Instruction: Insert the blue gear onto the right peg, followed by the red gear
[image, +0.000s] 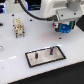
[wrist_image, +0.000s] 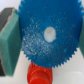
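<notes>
Wrist view filled by flat round bright-blue plastic gear (wrist_image: 46, 36) with toothed rim and white centre hole, clamped between teal pincer fingers (wrist_image: 10, 42); small red plastic gear (wrist_image: 38, 73) just beside its edge. Exterior view: pincer (image: 64, 27) closed on that blue gear, raised above white table (image: 15, 55), well apart from dark rectangular base (image: 44, 56) bearing two upright pegs.

Blue gear (wrist_image: 49, 36) fills wrist view, ctr hole visible, red gear (wrist_image: 38, 74) just beside its rim.
</notes>
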